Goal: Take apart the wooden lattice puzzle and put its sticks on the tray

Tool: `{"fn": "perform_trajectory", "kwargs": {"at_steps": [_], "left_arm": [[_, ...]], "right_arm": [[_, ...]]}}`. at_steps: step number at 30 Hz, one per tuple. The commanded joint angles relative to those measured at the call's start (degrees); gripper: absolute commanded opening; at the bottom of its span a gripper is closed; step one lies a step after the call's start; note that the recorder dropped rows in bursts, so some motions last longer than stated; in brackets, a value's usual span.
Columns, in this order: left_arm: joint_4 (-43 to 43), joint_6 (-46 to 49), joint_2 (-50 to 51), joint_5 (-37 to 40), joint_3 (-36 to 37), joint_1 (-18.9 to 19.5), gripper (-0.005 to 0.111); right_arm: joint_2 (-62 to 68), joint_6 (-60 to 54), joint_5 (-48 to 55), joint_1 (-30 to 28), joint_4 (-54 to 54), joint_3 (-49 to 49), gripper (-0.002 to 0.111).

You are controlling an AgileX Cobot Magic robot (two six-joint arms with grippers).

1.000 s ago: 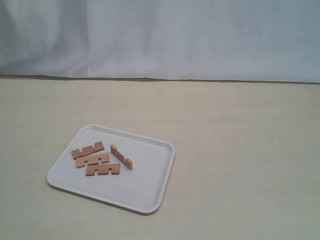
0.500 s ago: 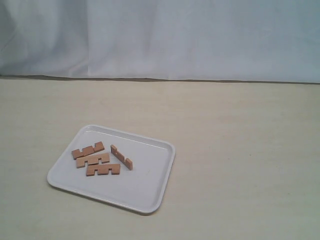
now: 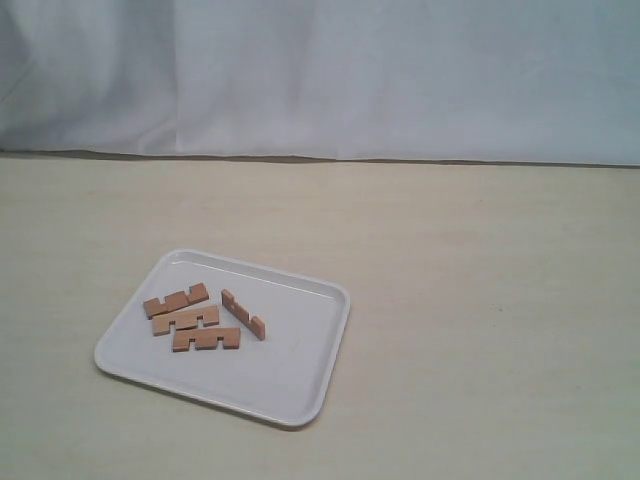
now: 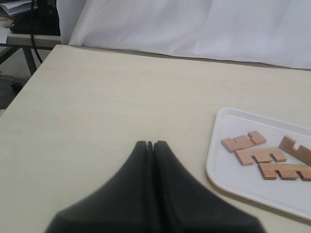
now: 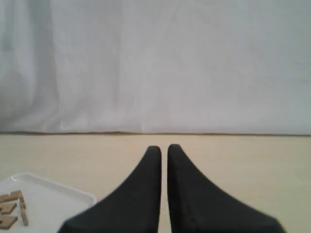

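Pale tabletop (image 3: 480,300) before a white curtain carries the tray (image 3: 300,390). Four sticks (image 3: 195,320) lie loose on it, none interlocked (no others visible anywhere). The left gripper (image 4: 150,144) has its jaws pressed together, empty; the right gripper (image 5: 164,148) shows only a slit. Probably finished; next, just park the arms.

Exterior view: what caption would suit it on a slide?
Four notched wooden sticks lie loose on a white tray on a pale table, with white cloth behind.
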State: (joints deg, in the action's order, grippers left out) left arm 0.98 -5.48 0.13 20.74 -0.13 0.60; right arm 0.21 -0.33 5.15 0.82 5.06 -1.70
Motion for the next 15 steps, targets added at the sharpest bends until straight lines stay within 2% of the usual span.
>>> {"fn": "perform_trajectory", "kwargs": {"at_steps": [1,15], "left_arm": [[0.2,-0.2,-0.1,-0.5,0.1,-0.4,0.000],[0.2,-0.2,-0.1,-0.5,0.1,-0.4,0.000]], "right_arm": [[-0.2,-0.4,2.3,0.0,-0.7,1.7,0.004],[-0.2,-0.8,0.7,0.0,-1.7,1.7,0.004]]}}
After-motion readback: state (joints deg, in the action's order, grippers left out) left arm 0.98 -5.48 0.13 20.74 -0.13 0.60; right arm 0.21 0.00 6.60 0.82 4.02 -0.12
